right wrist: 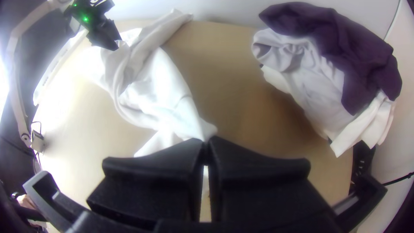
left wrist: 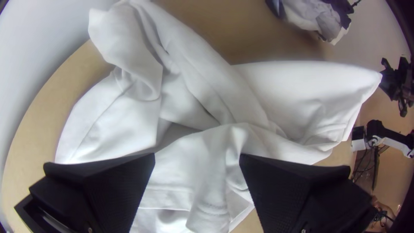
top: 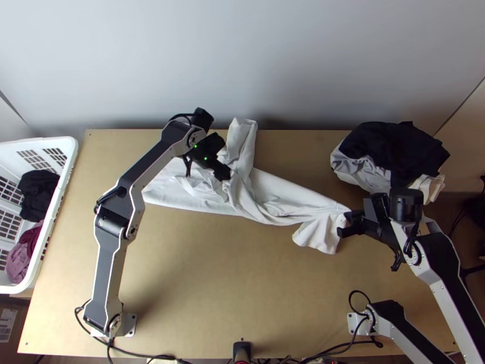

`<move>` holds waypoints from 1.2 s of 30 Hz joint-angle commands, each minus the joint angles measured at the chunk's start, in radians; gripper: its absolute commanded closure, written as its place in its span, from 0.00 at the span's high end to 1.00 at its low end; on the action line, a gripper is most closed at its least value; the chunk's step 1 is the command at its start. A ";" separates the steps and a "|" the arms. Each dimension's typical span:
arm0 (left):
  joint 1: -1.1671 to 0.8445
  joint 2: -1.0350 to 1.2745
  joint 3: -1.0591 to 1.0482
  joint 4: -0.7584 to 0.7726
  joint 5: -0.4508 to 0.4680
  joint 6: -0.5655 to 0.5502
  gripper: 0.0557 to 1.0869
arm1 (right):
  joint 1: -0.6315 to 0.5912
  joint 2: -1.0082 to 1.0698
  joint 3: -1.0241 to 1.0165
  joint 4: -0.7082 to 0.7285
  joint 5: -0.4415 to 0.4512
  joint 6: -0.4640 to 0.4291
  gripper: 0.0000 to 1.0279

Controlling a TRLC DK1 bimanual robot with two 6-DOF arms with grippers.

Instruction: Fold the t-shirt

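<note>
The white t-shirt point(top: 279, 197) lies bunched and twisted across the table's far half, one end stretched to the right. Over its left part is my left gripper point(top: 209, 176); in the left wrist view the same gripper point(left wrist: 197, 159) is open, its fingers wide apart above the folds of the shirt point(left wrist: 207, 103). At the shirt's right end stands my right gripper point(top: 345, 223). The right wrist view has this gripper point(right wrist: 205, 144) shut on a corner of the shirt point(right wrist: 168, 99), its fingers pressed together.
A pile of dark and light clothes point(top: 394, 151) lies at the table's far right. A white laundry basket point(top: 57, 209) with dark and reddish clothes stands at the left edge. Bare wood point(top: 224, 279) stretches between the shirt and the near edge.
</note>
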 commanded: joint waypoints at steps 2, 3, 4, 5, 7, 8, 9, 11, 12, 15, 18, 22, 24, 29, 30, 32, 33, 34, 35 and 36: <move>0.051 -0.059 0.019 -0.073 0.056 -0.049 0.96 | -0.005 -0.011 -0.019 0.000 -0.002 0.002 0.03; 0.060 -0.082 0.019 -0.090 0.063 -0.060 0.95 | -0.005 -0.013 -0.021 0.000 -0.002 0.002 0.03; 0.071 -0.107 0.017 -0.118 0.092 -0.063 0.94 | -0.005 -0.014 -0.025 0.000 -0.002 0.002 0.03; 0.082 -0.136 0.011 -0.144 0.132 -0.072 0.93 | -0.007 -0.016 -0.030 0.000 -0.002 0.005 0.03; 0.086 -0.208 -0.023 -0.156 0.148 -0.089 0.94 | -0.010 -0.023 -0.044 -0.002 -0.004 0.013 0.03; 0.086 -0.256 -0.057 -0.145 0.146 -0.090 0.95 | -0.012 -0.030 -0.051 -0.003 -0.005 0.014 0.03; 0.086 -0.296 -0.090 -0.135 0.146 -0.101 0.95 | -0.013 -0.036 -0.058 -0.003 -0.010 0.016 0.03; 0.079 -0.385 -0.198 -0.084 0.143 -0.115 0.95 | -0.016 -0.045 -0.064 -0.006 -0.010 0.016 0.03; 0.069 -0.435 -0.271 -0.027 0.131 -0.119 0.95 | -0.016 -0.050 -0.067 -0.008 -0.010 0.016 0.03; 0.037 -0.578 -0.508 0.180 0.062 -0.096 0.95 | -0.016 -0.053 -0.068 -0.006 -0.010 0.016 0.03; -0.004 -0.665 -0.643 0.252 0.025 -0.093 0.94 | -0.016 -0.053 -0.068 0.000 -0.011 0.016 0.03; -0.046 -0.739 -0.778 0.338 -0.043 -0.109 0.87 | -0.016 -0.051 -0.068 0.010 -0.011 0.016 0.03; -0.059 -0.759 -0.836 0.376 -0.050 -0.116 0.86 | -0.016 -0.051 -0.067 0.014 -0.011 0.016 0.03; -0.104 -0.791 -0.960 0.479 -0.116 -0.139 0.86 | -0.018 -0.051 -0.062 0.014 -0.011 0.016 0.03; -0.112 -0.791 -0.989 0.508 -0.125 -0.142 0.86 | -0.018 -0.051 -0.062 0.014 -0.010 0.016 0.03; -0.119 -0.787 -1.048 0.574 -0.148 -0.149 0.86 | -0.018 -0.050 -0.059 0.014 -0.010 0.014 0.03; -0.119 -0.782 -1.071 0.605 -0.153 -0.155 0.86 | -0.018 -0.050 -0.058 0.014 -0.010 0.014 0.03; -0.119 -0.774 -1.090 0.628 -0.153 -0.164 0.86 | -0.018 -0.050 -0.056 0.014 -0.010 0.014 0.03; -0.121 -0.767 -1.103 0.642 -0.153 -0.176 0.86 | -0.018 -0.048 -0.056 0.015 -0.010 0.013 0.03; -0.122 -0.759 -1.113 0.661 -0.155 -0.187 0.86 | -0.018 -0.046 -0.056 0.015 -0.010 0.011 0.03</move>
